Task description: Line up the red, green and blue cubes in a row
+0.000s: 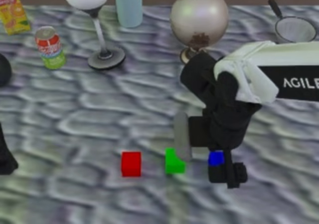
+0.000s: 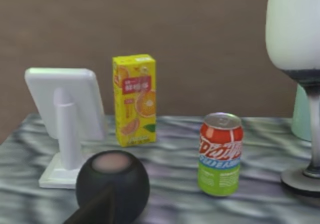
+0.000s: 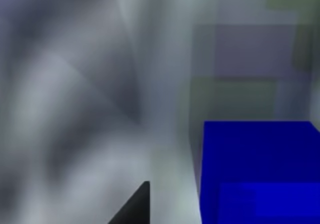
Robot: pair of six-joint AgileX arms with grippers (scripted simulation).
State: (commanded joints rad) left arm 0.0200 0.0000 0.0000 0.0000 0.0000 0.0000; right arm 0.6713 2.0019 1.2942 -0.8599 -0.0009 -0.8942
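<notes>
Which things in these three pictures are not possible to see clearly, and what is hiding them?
- Blue cube, top view: mostly covered by the right gripper; whether the jaws grip it cannot be told.
- Green cube, top view: one corner is hidden by a grey part of the right arm.
- Left gripper, top view: cut off by the left edge.
- Blue cube, right wrist view: cut off by the picture's edges.

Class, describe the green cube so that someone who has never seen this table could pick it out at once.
On the grey marbled table, look along the near edge for three small cubes in a row. The green cube is the middle one, between the red cube on the left and the blue cube under the right gripper.
</notes>
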